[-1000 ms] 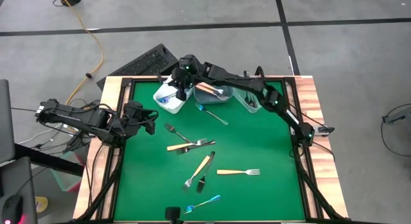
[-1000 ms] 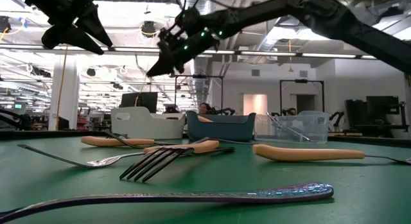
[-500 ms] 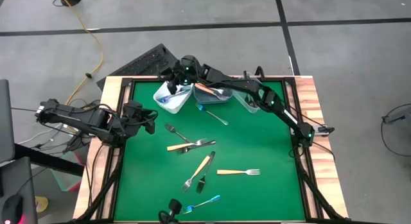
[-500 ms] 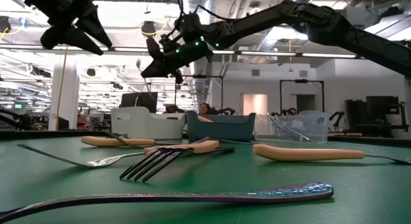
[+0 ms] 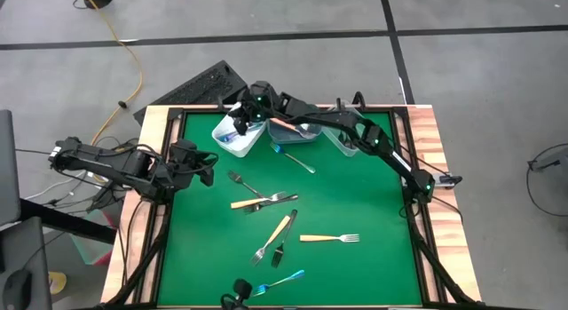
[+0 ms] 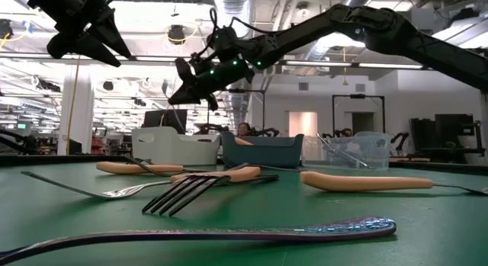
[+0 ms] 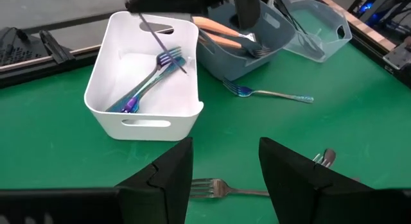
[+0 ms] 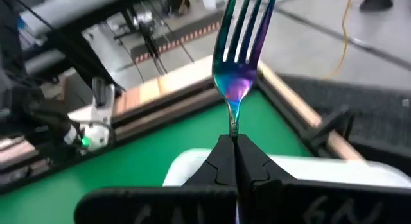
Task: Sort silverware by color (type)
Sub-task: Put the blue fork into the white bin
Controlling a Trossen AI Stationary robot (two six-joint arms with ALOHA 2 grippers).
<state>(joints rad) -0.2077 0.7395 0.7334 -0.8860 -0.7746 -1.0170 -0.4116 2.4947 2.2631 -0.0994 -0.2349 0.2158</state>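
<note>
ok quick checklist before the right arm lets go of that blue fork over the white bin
1. Grip: right pincer shut on the iridescent blue fork by its handle: ok.
2. Position: fork over the white bin: ok in the high view; exact centring cannot tell.
3. Bin match: white bin already holds blue forks: ok.
4. Room inside the bin: ok.
5. Left pincer open, waiting at the table's left edge, clear of the bin: ok.
6. Height above the bin: cannot tell.
</note>
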